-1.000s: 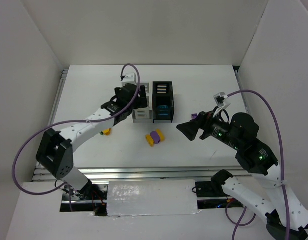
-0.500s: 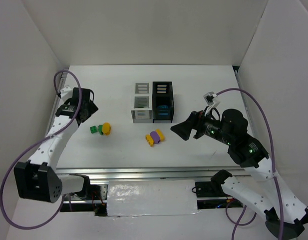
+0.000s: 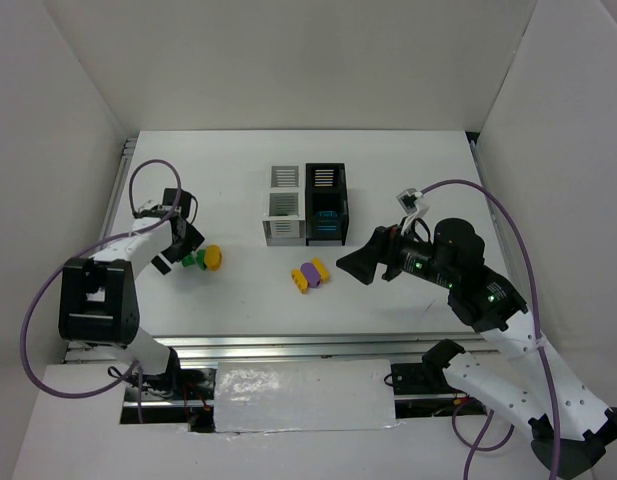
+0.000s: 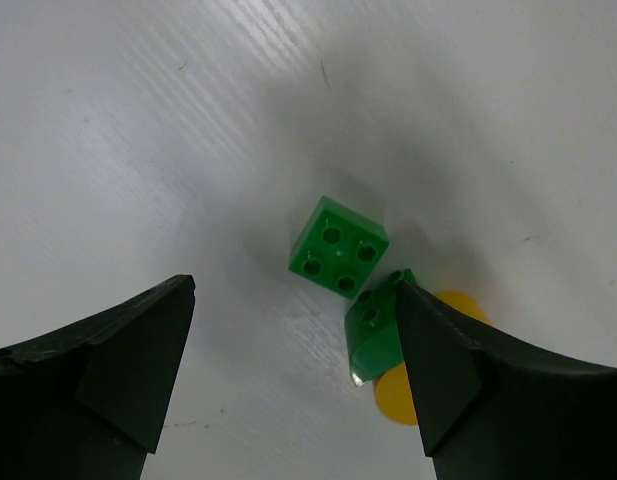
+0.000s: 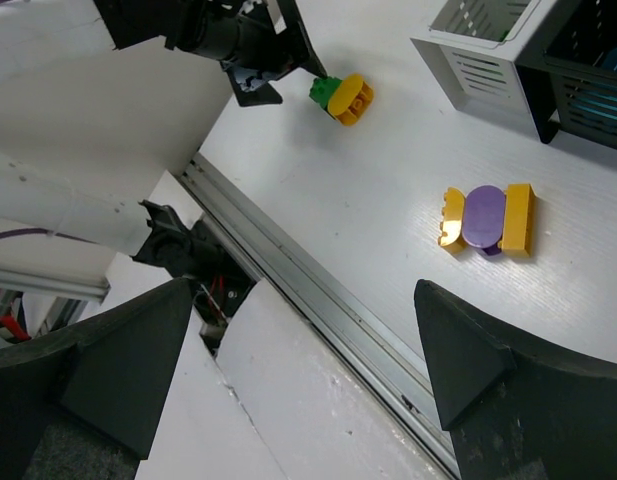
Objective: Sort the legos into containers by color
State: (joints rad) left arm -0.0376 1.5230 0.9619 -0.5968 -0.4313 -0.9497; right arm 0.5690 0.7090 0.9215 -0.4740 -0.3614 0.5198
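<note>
Left tool (image 4: 288, 300): jaws spread wide, holding nothing, aimed down at the table (image 4: 138, 120) from close above.

Item in line for pickup: green lego (image 4: 338, 247), a square four-stud brick lying flat, studs up. It sits just ahead of the gap between the jaws, a little toward the right-hand finger.

Second green lego (image 4: 376, 325): tipped on edge just beside the first, close to the inner face of the right-hand finger. It touches or leans on a yellow piece (image 4: 400, 395) partly hidden behind that finger.

Handling, judged: hard moulded plastic, very light, rigid and not fragile. The smooth sides make it apt to skid or flip if nudged off-centre.

Best hold: two opposite flat side walls of the flat brick, jaws square to them and clear of the tilted neighbour.

Left arm pose: folded tight near its base, wrist bent over so the tool points downward. The containers (image 3: 283, 230) stand well off to its side.

Right tool (image 5: 303, 290): jaws wide apart, empty, held high. Two yellow legos (image 5: 518, 218) flanking a purple lego (image 5: 482, 215) lie ahead of it and to its right on the table.

Right arm pose: elbow raised, forearm reaching inward, tool tilted downward.
</note>
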